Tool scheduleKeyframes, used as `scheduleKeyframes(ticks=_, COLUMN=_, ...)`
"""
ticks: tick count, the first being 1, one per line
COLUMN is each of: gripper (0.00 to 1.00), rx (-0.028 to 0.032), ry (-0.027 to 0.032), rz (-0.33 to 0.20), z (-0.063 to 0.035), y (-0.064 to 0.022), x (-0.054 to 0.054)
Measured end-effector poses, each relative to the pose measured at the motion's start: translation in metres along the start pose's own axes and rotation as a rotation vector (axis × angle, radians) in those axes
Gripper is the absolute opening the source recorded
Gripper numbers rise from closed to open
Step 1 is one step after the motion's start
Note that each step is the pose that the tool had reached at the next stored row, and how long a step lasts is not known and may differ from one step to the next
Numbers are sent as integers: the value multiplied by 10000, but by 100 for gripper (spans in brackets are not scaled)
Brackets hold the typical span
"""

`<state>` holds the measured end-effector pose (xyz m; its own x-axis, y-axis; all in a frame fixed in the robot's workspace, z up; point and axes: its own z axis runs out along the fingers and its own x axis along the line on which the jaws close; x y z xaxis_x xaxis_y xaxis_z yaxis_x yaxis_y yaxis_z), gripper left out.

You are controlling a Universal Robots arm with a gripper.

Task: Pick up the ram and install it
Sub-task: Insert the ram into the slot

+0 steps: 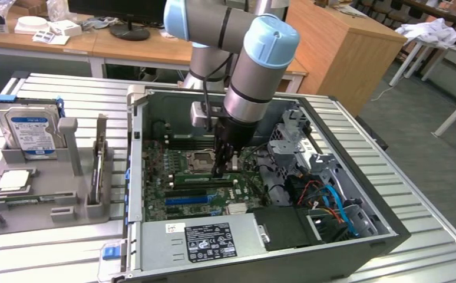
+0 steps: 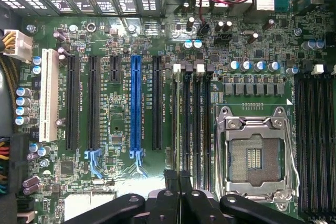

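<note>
The open computer case [image 1: 369, 233] lies on its side with the green motherboard [image 1: 165, 200] facing up. My gripper [image 1: 226, 170] reaches straight down into it, beside the CPU socket [image 1: 202, 158]. A thin green stick, the ram [image 1: 200, 175], stands on edge along a slot there, with the fingertips at one end of it. In the wrist view the gripper [image 2: 179, 174] is shut, its black fingers [image 2: 171, 182] pressed together over the near end of the long black memory slots [image 2: 191, 124]. I cannot tell whether the fingertips touch the ram.
A grey parts tray [image 1: 47, 203] at the exterior view's left holds a silver hard drive [image 1: 30, 127] with a blue-white label and a CPU [image 1: 14, 180]. Inside the case are the power supply [image 1: 212, 239], drive cages [image 1: 298, 132] and blue and orange cables [image 1: 330, 200].
</note>
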<state>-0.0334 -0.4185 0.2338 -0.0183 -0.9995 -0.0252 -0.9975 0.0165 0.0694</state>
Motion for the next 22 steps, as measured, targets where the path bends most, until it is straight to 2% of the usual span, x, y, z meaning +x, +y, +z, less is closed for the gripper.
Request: scheduleKeyframes(ticks=22, gripper=12, rx=0, ry=0, rz=0, z=16, y=-4, x=-1)
